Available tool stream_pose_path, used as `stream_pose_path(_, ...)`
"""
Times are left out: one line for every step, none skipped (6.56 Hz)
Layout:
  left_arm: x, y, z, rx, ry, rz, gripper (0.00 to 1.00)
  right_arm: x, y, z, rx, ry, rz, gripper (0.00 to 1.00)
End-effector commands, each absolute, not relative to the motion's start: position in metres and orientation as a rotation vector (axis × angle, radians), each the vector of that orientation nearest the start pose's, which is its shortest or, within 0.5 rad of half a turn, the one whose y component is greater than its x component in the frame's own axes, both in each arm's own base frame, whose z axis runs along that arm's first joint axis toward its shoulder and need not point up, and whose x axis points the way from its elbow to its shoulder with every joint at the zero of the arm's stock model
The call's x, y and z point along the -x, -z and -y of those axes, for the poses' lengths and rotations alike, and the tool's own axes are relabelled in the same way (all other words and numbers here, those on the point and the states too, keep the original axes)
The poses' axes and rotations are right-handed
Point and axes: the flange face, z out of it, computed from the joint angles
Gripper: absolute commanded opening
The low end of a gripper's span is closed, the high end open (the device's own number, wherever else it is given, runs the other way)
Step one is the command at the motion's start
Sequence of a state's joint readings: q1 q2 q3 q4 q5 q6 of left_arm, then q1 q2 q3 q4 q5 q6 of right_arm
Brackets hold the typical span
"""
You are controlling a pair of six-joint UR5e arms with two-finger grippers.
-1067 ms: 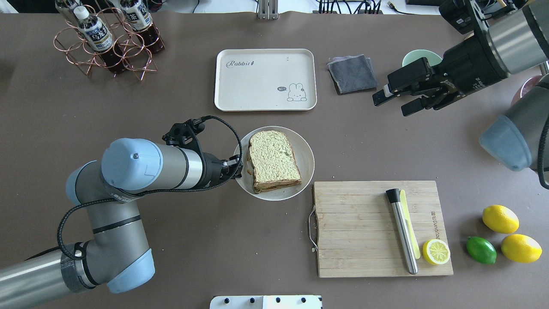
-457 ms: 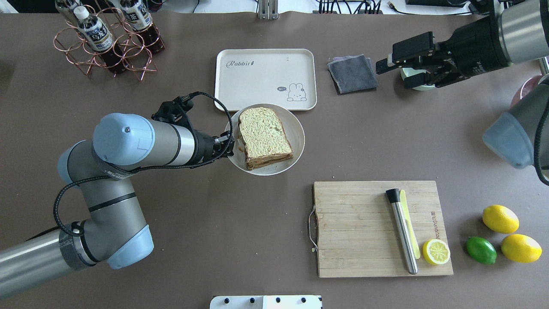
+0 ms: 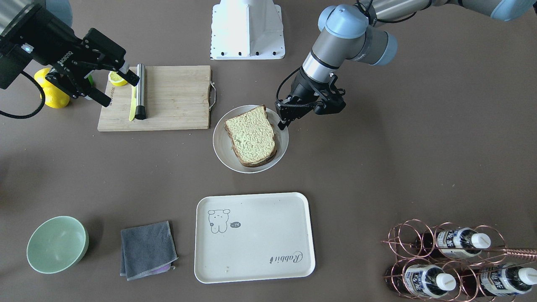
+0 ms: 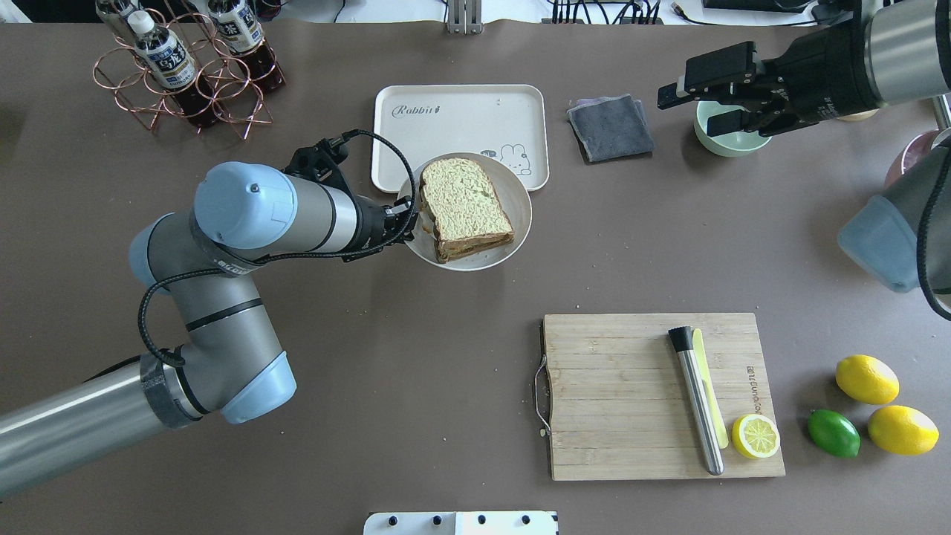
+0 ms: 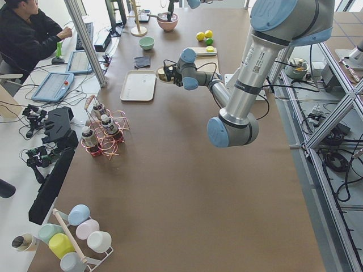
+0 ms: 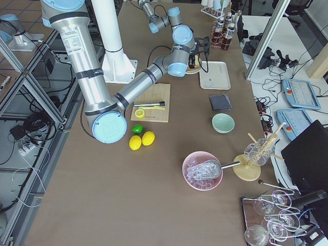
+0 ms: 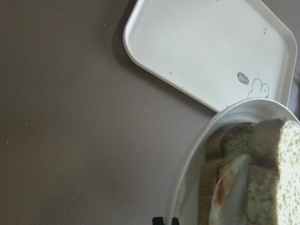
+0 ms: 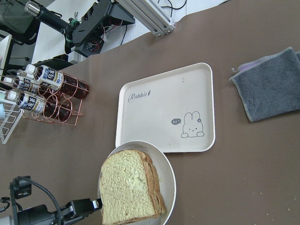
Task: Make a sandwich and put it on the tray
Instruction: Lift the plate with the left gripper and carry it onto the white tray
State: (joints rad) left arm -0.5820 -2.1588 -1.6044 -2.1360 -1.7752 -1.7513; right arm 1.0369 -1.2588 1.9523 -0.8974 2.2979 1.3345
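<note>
The sandwich (image 4: 466, 208) lies on a round white plate (image 4: 521, 217): two brown-crusted slices with a white egg and orange yolk showing at the edge in the left wrist view (image 7: 229, 187). My left gripper (image 4: 407, 215) is shut on the plate's left rim and holds it lifted, with its far edge over the near edge of the cream tray (image 4: 446, 126). In the front-facing view the left gripper (image 3: 282, 121) grips the plate (image 3: 222, 147), and the tray (image 3: 260, 243) is bare. My right gripper (image 4: 687, 111) is open and empty, high at the back right.
A grey cloth (image 4: 609, 126) and a green bowl (image 4: 732, 135) lie right of the tray. A wooden cutting board (image 4: 631, 394) holds a steel tool (image 4: 697, 401) and a lemon half (image 4: 755, 436). Lemons and a lime (image 4: 833, 433) are at right. A bottle rack (image 4: 186, 67) stands back left.
My left arm has carried the plate with the sandwich away from me, up to the tray's near edge. My right gripper has pulled back and up to a spot high between the green bowl and the lemons.
</note>
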Motion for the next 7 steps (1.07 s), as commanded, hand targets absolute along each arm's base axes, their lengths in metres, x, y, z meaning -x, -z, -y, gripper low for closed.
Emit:
stream_pose_path(-0.524,-0.228,0.522,-0.049,0.627,-1.185,0.00,0.211,-0.236,0.487,-0.280,-0.168,1.389,1.00)
stream_pose_path(-0.536,-0.241,0.545,-0.045,0.672,-1.214,0.00,0.211,-0.236,0.487,-0.280,-0.168,1.389,1.00)
stream_pose_path(-0.549,-0.250,0.575,-0.050,0.779,-1.229,0.00,0.211,-0.236,0.487,-0.280,-0.168,1.389,1.00)
stream_pose_path(-0.540,-0.256,0.607,-0.073,0.831,-1.201,0.00,0.211,-0.235,0.487,-0.281,-0.168,1.390,1.00)
stream_pose_path(-0.533,-0.265,0.619,-0.078,0.856,-1.182,0.00,0.211,-0.235,0.487,-0.281,-0.168,1.390,1.00)
stream_pose_path(-0.537,-0.266,0.624,-0.072,0.879,-1.173,0.00,0.211,-0.235,0.487,-0.281,-0.168,1.390,1.00)
stream_pose_path(-0.550,-0.260,0.629,-0.074,0.881,-1.163,0.00,0.212,-0.235,0.488,-0.279,-0.167,1.389,1.00)
